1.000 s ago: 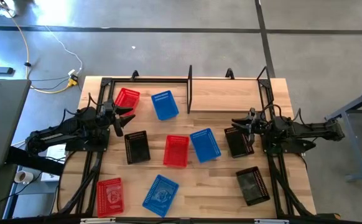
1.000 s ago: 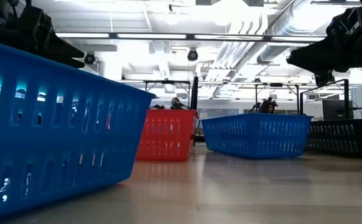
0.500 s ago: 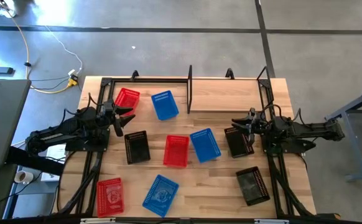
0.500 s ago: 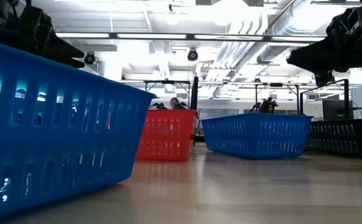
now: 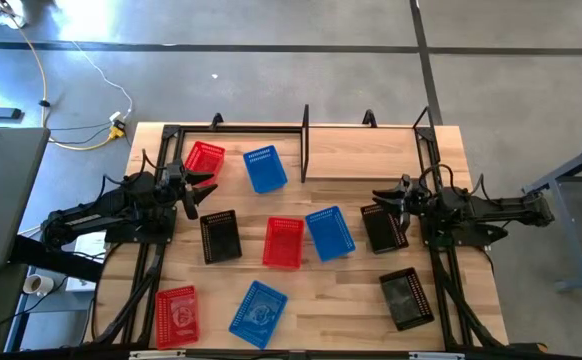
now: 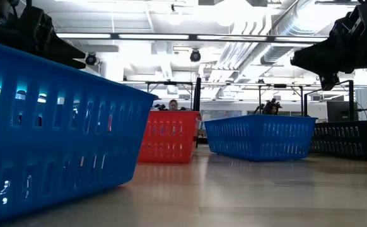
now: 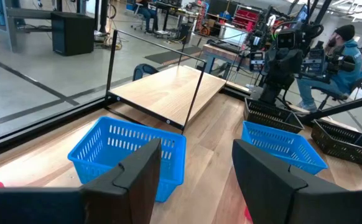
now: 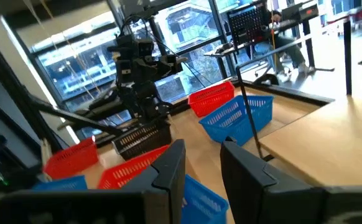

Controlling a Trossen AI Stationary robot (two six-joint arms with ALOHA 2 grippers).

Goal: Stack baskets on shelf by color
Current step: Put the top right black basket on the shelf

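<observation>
Counting from above, nine baskets lie loose on the table [image 5: 371,300] and none sits on the shelf [image 5: 366,150], the wooden board with thin black end frames standing at the table's far edge. Three are red: one [image 5: 204,158] well to the left of the shelf, one [image 5: 283,242] in front of the shelf's left end, and one [image 5: 177,315] far in front of it at the near left corner. Three are blue: one [image 5: 265,168] just beside the shelf's left end frame, one [image 5: 330,232] in front of the shelf, and one [image 5: 259,310] farther forward still. Three are black: one [image 5: 220,237] left of the middle red one, one [image 5: 382,228] in front of the shelf's right part, and one [image 5: 405,298] nearer the front edge on that side. The left gripper [image 5: 203,187] hovers between the far red basket and the left black basket, fingers spread and empty. The right gripper [image 5: 383,201] hangs over the far end of the right-hand black basket, fingers part-way apart with nothing between them.
</observation>
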